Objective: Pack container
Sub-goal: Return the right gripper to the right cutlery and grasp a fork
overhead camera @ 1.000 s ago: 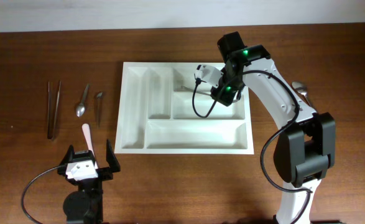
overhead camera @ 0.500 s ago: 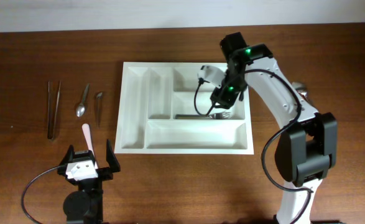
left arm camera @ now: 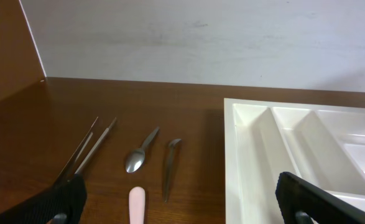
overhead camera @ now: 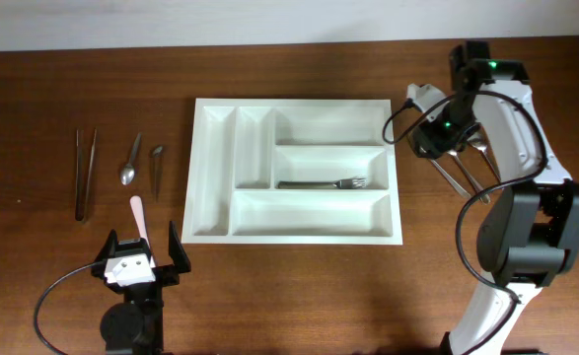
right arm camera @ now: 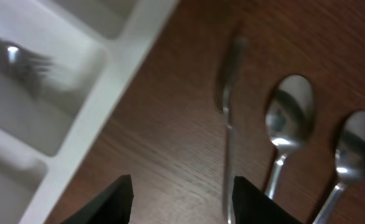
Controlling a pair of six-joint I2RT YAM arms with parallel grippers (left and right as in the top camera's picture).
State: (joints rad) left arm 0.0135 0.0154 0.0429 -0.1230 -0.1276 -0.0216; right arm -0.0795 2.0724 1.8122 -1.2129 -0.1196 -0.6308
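The container is a white compartment tray in the middle of the table. A metal fork lies in its middle long compartment and shows blurred in the right wrist view as the fork. My right gripper hangs over the bare wood just right of the tray, open and empty. Between its fingers I see wood, with a knife and two spoons just ahead. My left gripper rests wide open at the front left, holding nothing.
Left of the tray lie long tweezers, a spoon, a small metal utensil and a pink-handled piece, which points between the left gripper's fingers. The tray's rim is at the right of that view.
The right gripper opened and left the fork in the middle long compartment, then swung right off the tray to above the knife and spoons. The left arm has not moved.
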